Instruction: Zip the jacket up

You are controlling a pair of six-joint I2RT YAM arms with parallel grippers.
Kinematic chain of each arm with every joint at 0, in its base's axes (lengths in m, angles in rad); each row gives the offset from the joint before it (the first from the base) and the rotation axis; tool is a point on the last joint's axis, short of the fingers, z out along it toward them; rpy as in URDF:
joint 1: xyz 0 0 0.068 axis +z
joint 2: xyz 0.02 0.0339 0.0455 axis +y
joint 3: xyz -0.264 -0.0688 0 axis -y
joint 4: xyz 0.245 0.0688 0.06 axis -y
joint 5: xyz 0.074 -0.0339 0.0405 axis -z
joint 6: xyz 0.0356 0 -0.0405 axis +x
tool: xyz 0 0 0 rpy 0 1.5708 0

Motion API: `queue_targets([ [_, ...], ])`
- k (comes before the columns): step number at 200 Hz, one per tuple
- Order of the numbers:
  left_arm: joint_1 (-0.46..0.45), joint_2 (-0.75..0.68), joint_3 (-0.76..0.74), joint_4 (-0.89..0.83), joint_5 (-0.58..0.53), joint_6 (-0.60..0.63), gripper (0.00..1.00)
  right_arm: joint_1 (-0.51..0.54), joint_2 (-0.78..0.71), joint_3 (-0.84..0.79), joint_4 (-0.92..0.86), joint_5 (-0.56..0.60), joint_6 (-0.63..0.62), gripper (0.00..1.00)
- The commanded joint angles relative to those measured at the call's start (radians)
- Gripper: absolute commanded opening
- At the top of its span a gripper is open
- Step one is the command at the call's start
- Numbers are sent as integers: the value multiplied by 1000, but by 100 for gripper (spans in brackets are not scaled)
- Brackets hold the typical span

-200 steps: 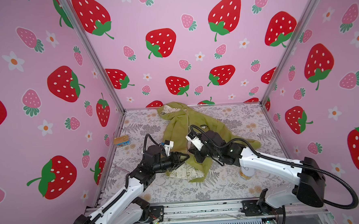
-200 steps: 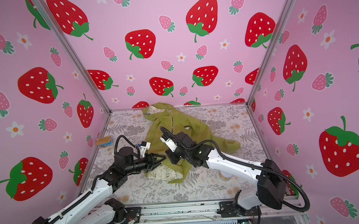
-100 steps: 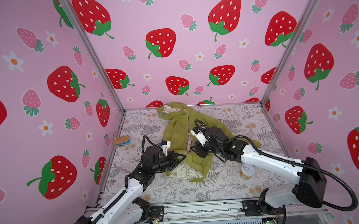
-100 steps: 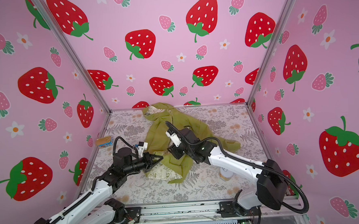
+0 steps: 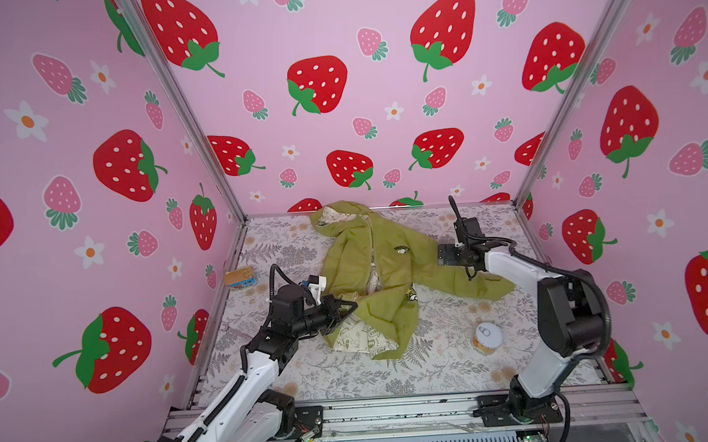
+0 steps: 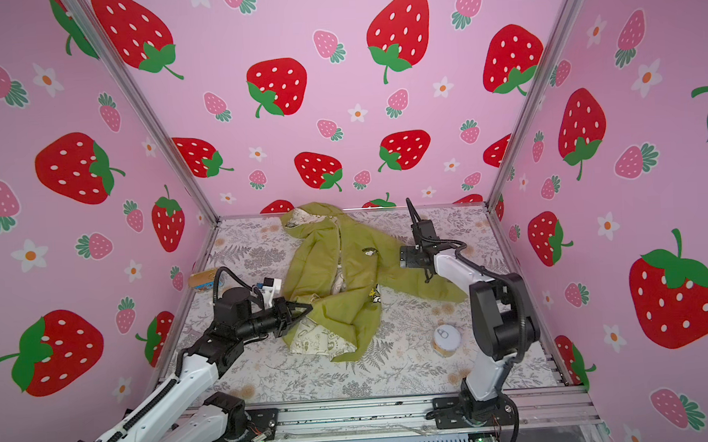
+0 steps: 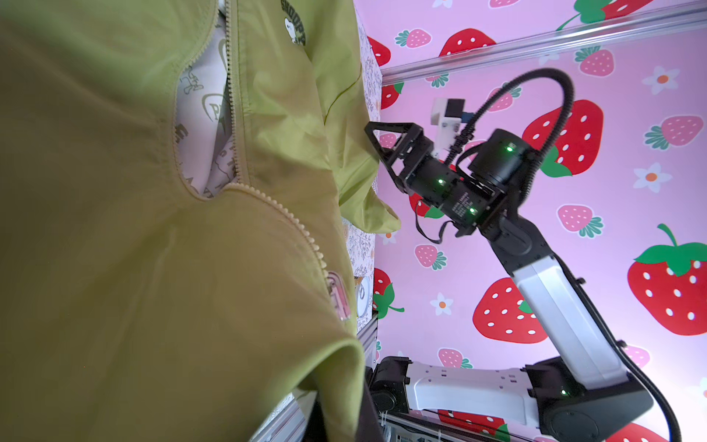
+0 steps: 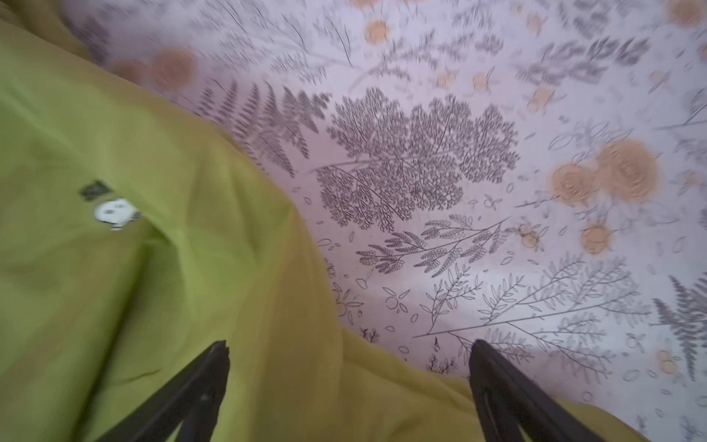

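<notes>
Well, on the left, the left gripper [image 5: 343, 309] has its fingers pinched together on the near edge of the jacket [image 5: 367, 267], seemingly by the zipper's foot, though cloth hides the exact spot. The jacket lies mid-table, hood toward the back, its front gaping over pale lining. Further right, the right gripper [image 8: 349, 356] hovers over a sleeve, fingers [image 7: 384, 130] wide apart, holding nothing. A fern-printed table [image 5: 435, 375] carries a flat tin [image 5: 239, 277] and a round can [image 5: 487, 338], inside pink strawberry walls [image 5: 334, 32]

Top views look down from front; wrist views hug jacket [image 7: 114, 268].
</notes>
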Motion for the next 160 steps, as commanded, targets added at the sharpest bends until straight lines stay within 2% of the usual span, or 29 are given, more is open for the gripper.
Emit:
queue_targets([
  [1,24,34,99,21,43,54,0,-2,75,51,12,-8,17,100],
  [29,67,100,187,-2,83,103,0,-3,170,86,30,-114,12,92],
  [46,101,139,226,7,113,109,0,-2,179,70,68,-203,31,80],
  [73,139,203,280,37,146,109,0,19,173,16,151,-356,102,68],
  [112,178,272,347,54,173,119,0,118,187,-38,245,-469,211,65],
  [160,231,313,401,60,188,121,0,259,147,-68,371,-531,371,60],
])
